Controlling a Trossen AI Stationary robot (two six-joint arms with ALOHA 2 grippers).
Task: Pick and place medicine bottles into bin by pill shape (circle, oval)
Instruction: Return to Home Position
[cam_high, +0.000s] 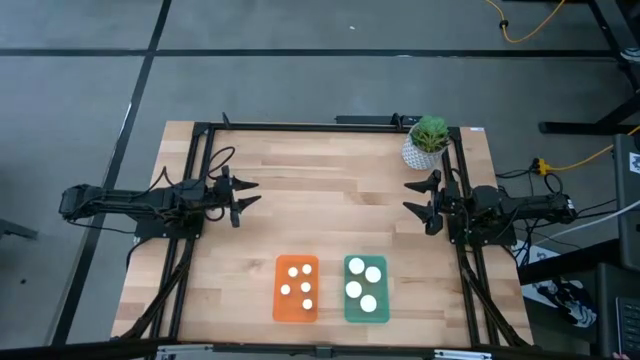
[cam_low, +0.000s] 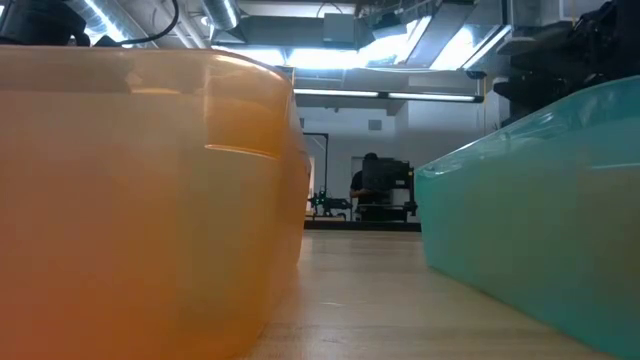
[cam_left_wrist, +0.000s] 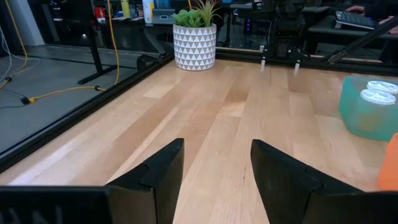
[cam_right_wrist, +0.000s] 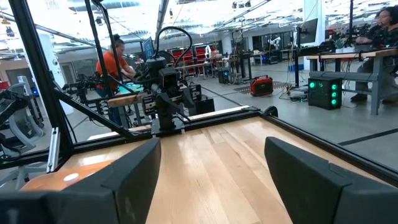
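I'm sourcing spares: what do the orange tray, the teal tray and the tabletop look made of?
The shallow orange tray and the teal-green tray look like glossy, translucent plastic: light glows through their walls. The tabletop looks like pale wooden planks, by its grain and seams; smooth, perhaps sealed.

We find the left bin (cam_high: 283, 312) and the right bin (cam_high: 350, 314) side by side near the front edge of the table (cam_high: 300, 190); five bottles (cam_high: 305, 287) stand in the left bin, four bottles (cam_high: 353, 290) in the right bin. The plant pot (cam_high: 428, 142) sits at the far right corner, just behind the right gripper (cam_high: 420, 198); the left gripper (cam_high: 245, 196) lies opposite, at the left side
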